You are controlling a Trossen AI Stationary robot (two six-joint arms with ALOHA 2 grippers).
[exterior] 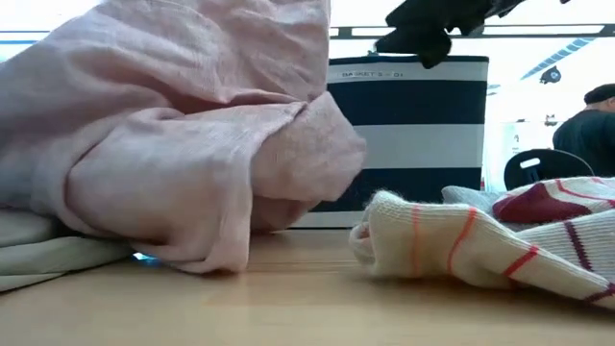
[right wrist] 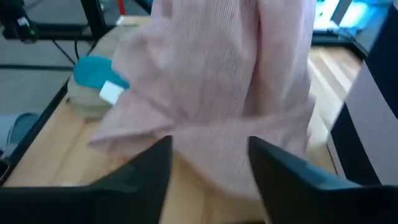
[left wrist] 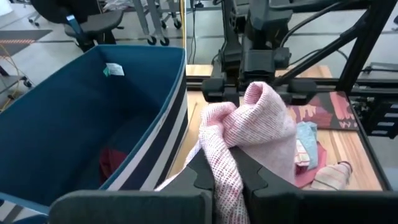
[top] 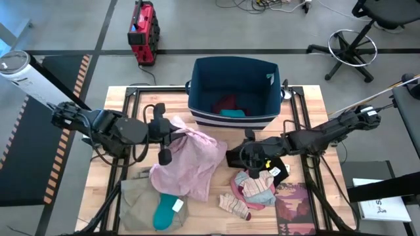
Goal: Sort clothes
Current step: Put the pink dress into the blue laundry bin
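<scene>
The large pale pink garment [top: 187,162] lies draped at the table's middle, and its lower part rests on the khaki trousers [top: 139,200]. A teal piece [top: 167,210] lies on the trousers. My left gripper [top: 174,128] is shut on the pink garment's far-left end. My right gripper [right wrist: 208,168] is open, just right of the pink garment [right wrist: 211,81] and pointing at it, over a black piece [top: 272,164]. Small striped pieces [top: 257,187] and a pinkish sock [top: 235,205] lie in front of it. The navy bin [top: 233,92] holds maroon and teal pieces. My left gripper pinches a bunched fold of the pink garment [left wrist: 227,177] between its two fingers, several layers thick. The fingers lie about level, pointing toward the table's right. The bunch [left wrist: 258,118] stands up beyond the fingers, and the rest of the garment trails down onto the table.
The navy bin's striped wall [left wrist: 168,134] is close beside my left gripper. A dark red patterned booklet [top: 295,204] lies at the near right. A striped sock [exterior: 461,240] lies near the low camera. Rolling chairs and a red machine [top: 143,33] stand beyond the table.
</scene>
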